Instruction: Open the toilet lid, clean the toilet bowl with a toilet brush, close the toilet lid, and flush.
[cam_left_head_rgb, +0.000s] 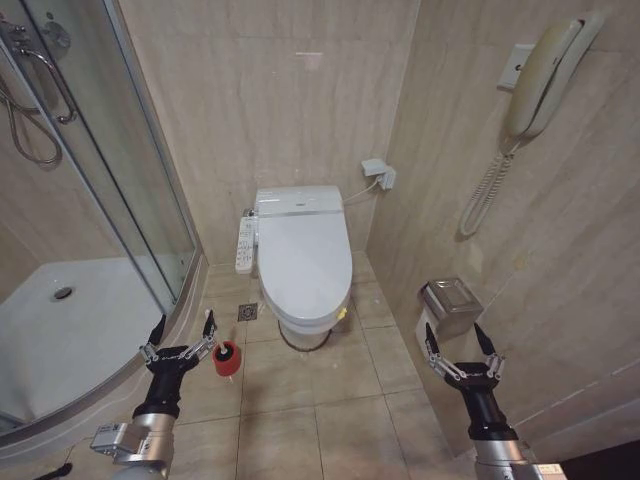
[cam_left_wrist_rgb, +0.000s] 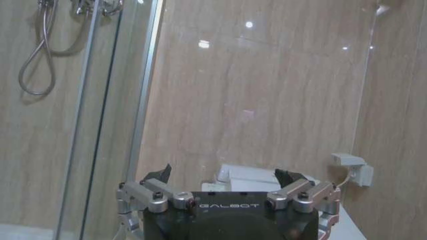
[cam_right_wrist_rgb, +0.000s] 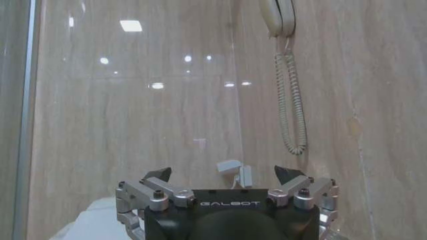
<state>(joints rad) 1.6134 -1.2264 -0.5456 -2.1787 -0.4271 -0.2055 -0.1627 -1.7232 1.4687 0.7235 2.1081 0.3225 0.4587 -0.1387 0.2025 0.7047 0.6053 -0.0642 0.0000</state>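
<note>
Both claws hang low in the head view with nothing in them: my left claw (cam_left_head_rgb: 182, 334) sits at lower left with its fingers spread apart, and my right claw (cam_left_head_rgb: 461, 347) at lower right is spread the same way. At the centre of the frame the lid (cam_left_head_rgb: 303, 255) lies shut, flat over the bowl, which it hides, so opening comes first. The brush (cam_left_head_rgb: 211, 325) stands in its red holder (cam_left_head_rgb: 227, 358) on the floor, just beside my left claw and left of the toilet's foot. To lift the lid well, I judge I should come at its front edge, the rounded end nearest me, slide a finger under the lip rather than pinch the glossy top, and swing it up and back towards the tank in an arc around the hinge. I should keep my left arm's path away from the holder so I don't knock it over.
</note>
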